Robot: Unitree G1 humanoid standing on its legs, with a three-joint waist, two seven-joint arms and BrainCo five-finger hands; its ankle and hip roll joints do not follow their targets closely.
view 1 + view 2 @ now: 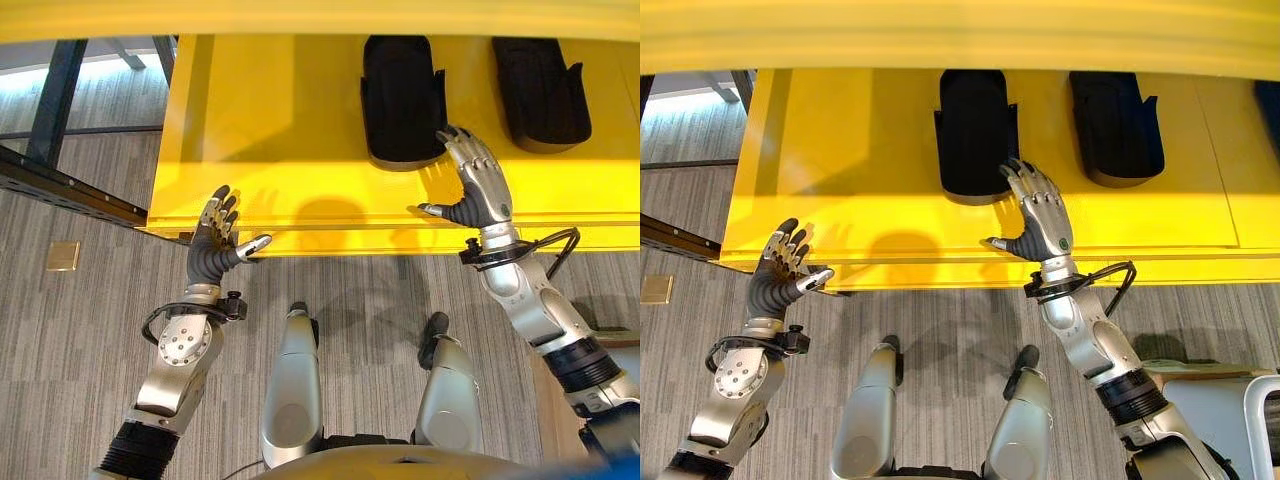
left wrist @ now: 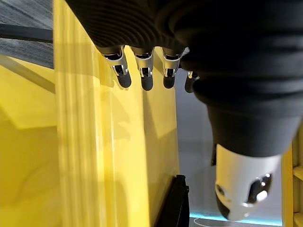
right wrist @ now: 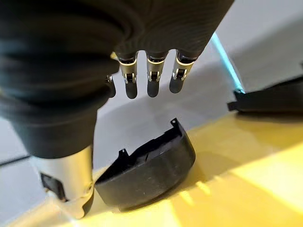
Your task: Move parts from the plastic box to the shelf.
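Observation:
Two black moulded parts lie on the yellow shelf (image 1: 270,130): one in the middle (image 1: 402,95) and one further right (image 1: 540,90). My right hand (image 1: 478,185) hovers open over the shelf, fingers straight, their tips over the middle part's right edge. It holds nothing. The second part (image 3: 274,97) lies off to its side. My left hand (image 1: 212,245) is open at the shelf's front left corner, fingers (image 2: 144,75) spread beside the yellow edge (image 2: 94,142), also holding nothing.
Another yellow shelf board (image 1: 320,15) runs overhead along the top. A dark metal frame (image 1: 60,180) stands at the left over grey carpet with a brass floor plate (image 1: 63,256). A pale container's rim (image 1: 1252,400) shows at the lower right beside my right arm.

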